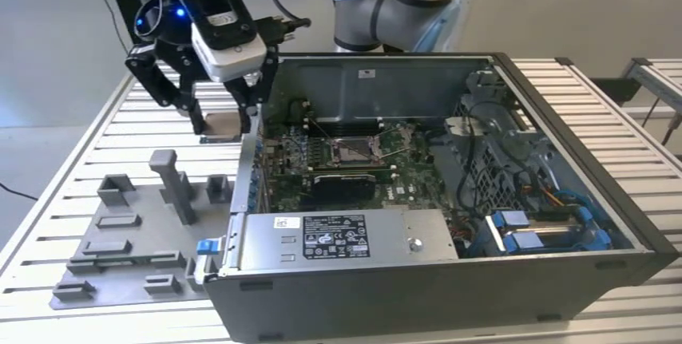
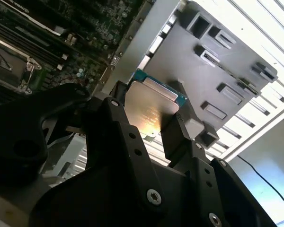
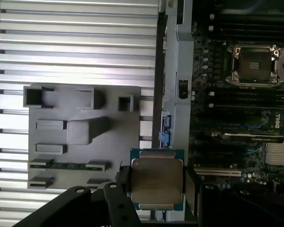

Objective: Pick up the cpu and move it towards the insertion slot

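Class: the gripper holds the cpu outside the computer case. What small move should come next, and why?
Probably carry it sideways over the case wall toward the insertion slot. The gripper grips the cpu above the slatted table, lifted off the grey fixture, and the slot's frame stands open.

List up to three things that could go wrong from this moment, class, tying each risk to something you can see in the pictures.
1. The gripper pinches the cpu only by two opposite edges, so the chip might slip or tilt on the way.
2. The case wall stands between the held cpu and the insertion slot; a low path could strike it.
3. The slot's thin wire lever lies close beside the socket and could be caught as the fingers come near.
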Robot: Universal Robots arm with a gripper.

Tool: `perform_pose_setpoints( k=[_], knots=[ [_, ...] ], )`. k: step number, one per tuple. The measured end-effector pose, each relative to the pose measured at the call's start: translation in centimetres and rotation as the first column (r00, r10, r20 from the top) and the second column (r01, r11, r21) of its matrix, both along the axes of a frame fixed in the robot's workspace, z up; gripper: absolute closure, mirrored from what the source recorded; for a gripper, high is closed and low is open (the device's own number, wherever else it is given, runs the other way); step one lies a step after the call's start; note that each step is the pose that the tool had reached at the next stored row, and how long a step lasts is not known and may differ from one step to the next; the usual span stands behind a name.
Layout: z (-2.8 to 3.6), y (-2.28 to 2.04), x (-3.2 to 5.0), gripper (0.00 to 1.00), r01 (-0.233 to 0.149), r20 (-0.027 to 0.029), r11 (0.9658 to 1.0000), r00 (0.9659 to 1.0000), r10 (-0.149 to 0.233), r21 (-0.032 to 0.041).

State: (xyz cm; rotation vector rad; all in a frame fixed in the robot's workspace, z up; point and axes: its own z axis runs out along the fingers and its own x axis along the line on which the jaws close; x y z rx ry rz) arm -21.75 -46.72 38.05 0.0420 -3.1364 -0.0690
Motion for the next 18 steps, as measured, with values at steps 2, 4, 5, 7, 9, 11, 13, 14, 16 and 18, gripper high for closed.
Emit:
perform_pose_setpoints(
  k=[2, 4, 5, 7, 9, 11, 13, 14, 16, 18],
  knots=[
    [0.0, 0.0, 0.9, 1.0, 0.0, 0.0, 1.0, 1.0, 0.0, -0.0001],
    [0.0, 0.0, 1.83, 1.0, 0.0, -0.0001, 1.0, 1.0, 0.0, 0.0],
    [0.0, 0.0, 2.25, 1.0, 0.0, -0.0001, 1.0, 1.0, 0.0, 0.0],
    [0.0, 0.0, 3.16, 1.0, 0.0, 0.0, 1.0, 1.0, 0.0, 0.0],
    [0.01, 0.0, 4.1, 1.0, 0.0, -0.0001, 1.0, 1.0, 0.0, -0.0001],
    [0.0, 0.0, 4.99, 1.0, 0.0, 0.0, 1.0, 1.0, 0.0, 0.0],
    [0.0, 0.0, 5.9, 1.0, 0.0, -0.0001, 1.0, 1.0, 0.0, 0.0],
    [0.0, 0.0, 6.34, 1.0, 0.0, -0.0001, 1.0, 1.0, 0.0, -0.0001],
    [0.0, 0.0, 7.26, 1.0, 0.0, 0.0, 1.0, 1.0, 0.0, 0.0],
    [0.0, 0.0, 8.16, 1.0, 0.0, -0.0001, 1.0, 1.0, 0.0, -0.0001]
  ],
)
